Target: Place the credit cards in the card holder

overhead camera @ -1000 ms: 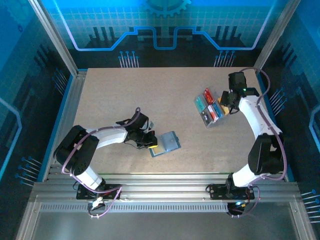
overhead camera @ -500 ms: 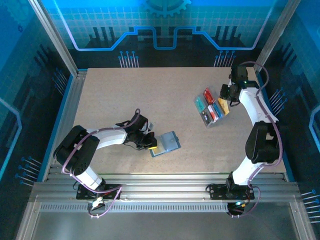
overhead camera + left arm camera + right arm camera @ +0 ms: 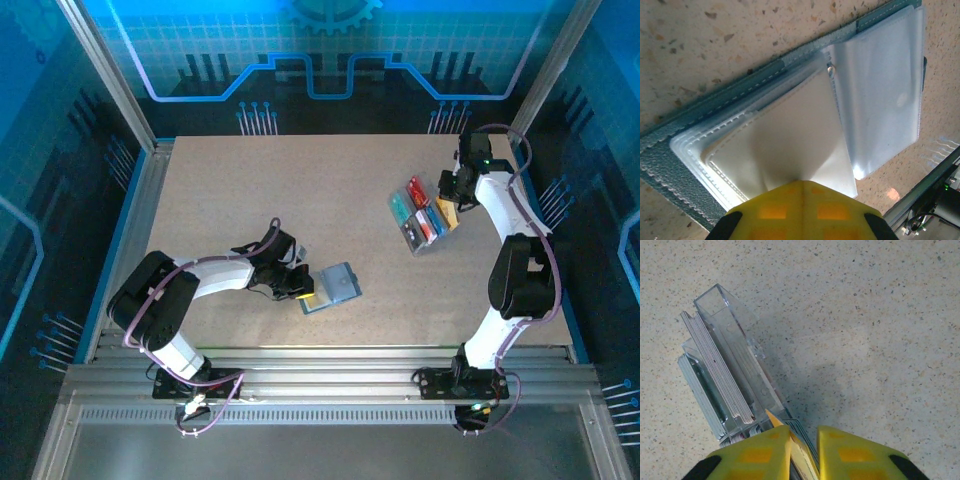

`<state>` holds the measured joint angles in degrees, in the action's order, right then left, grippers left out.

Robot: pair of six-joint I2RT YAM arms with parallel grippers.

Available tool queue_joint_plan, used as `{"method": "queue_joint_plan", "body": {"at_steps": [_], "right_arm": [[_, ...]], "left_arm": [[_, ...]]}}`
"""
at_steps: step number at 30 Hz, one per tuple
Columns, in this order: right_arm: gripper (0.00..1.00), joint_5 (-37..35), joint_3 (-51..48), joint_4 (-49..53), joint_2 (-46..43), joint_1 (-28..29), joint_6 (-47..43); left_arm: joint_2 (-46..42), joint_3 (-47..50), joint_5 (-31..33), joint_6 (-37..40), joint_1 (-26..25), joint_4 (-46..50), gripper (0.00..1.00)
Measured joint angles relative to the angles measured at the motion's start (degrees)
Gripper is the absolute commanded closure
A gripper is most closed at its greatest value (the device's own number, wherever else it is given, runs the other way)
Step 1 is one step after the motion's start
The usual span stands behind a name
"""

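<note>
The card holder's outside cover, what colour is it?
Slate blue-green with a grainy texture. The card holder's cover shows best in the left wrist view.

Ahead of the left gripper point(image 3: 801, 189), yellow patched with orange, the wallet point(image 3: 790, 130) shows a grainy slate-blue cover, pale stitching and milky blue-grey sleeves. The table point(image 3: 865, 315) is beige, flecked brown and grey. Just beyond the right gripper point(image 3: 804, 432), yellow with orange patches, a clear tray point(image 3: 740, 355) carries cards point(image 3: 715, 370) with grey-white edges. Seen from above, a red card point(image 3: 418, 190) and a teal card point(image 3: 399, 207) stand out. A yellow card point(image 3: 774, 419) edges between the right gripper's fingers.
</note>
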<state>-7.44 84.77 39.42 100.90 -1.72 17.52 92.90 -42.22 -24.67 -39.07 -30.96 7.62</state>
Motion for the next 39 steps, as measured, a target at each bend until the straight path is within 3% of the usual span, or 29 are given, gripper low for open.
{"method": "queue_joint_plan", "body": {"at_steps": [6, 23, 31, 39], "right_arm": [[0.89, -0.04, 0.52, 0.02, -0.26, 0.68, -0.70], [0.85, -2.86, 1.62, 2.51, 0.70, 4.09, -1.11], [0.99, -4.87, 2.67, 4.02, 1.14, 4.72, -2.16], [1.00, -9.94, 5.81, 7.34, 1.14, 6.25, -2.67]], "left_arm": [[0.00, 0.00, 0.00, 0.00, -0.02, -0.02, 0.96], [0.00, 0.28, -0.04, 0.00, 0.00, -0.57, 0.97], [0.00, 0.31, -0.04, 0.00, 0.04, -0.57, 0.97], [0.00, 0.33, -0.04, 0.00, 0.04, -0.61, 0.97]]}}
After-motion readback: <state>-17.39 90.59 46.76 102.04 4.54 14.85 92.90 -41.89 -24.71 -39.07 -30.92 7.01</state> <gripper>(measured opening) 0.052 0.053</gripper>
